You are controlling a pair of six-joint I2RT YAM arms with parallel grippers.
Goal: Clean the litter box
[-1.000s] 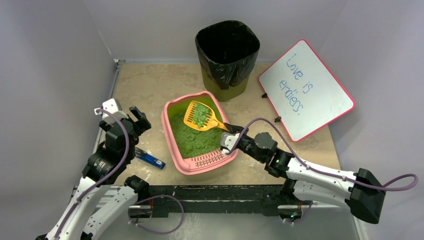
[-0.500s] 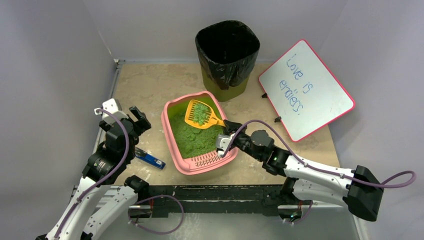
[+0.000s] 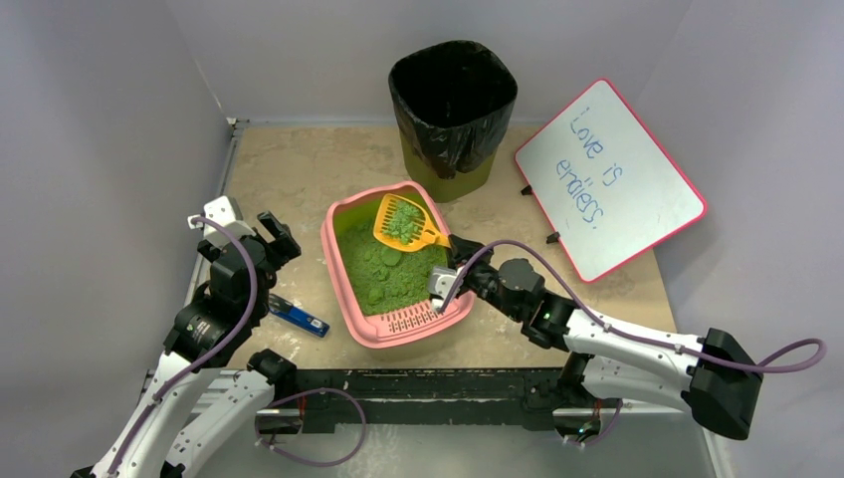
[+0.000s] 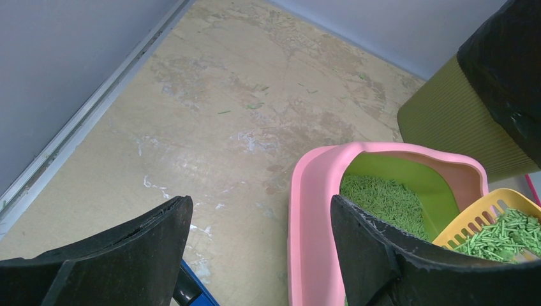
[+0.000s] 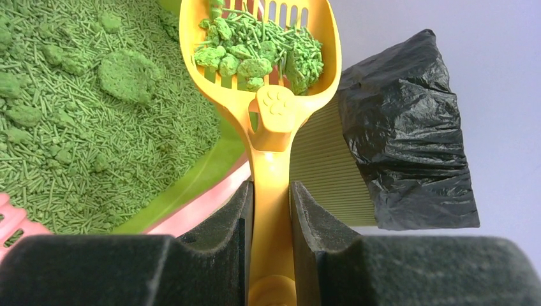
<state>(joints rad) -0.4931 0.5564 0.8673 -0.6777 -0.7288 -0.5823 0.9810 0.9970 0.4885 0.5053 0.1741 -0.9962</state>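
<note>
The litter box [image 3: 334, 267] lies in the middle of the surface [image 3: 289, 169], grate lip at its near end, green litter [image 3: 383, 274] inside. The right claw [image 3: 453, 254] is clamped tight on the handle of a yellow scoop [image 3: 403, 221], held loaded with clumps over the box's far right corner. Just beyond stands an olive bin [image 3: 453, 110] lined with a black bag, and a whiteboard [image 3: 609, 179] leans at far right. The left claw [image 3: 271, 235] hovers spread wide and empty left of the box, a small blue object [image 3: 299, 317] nearby.
</note>
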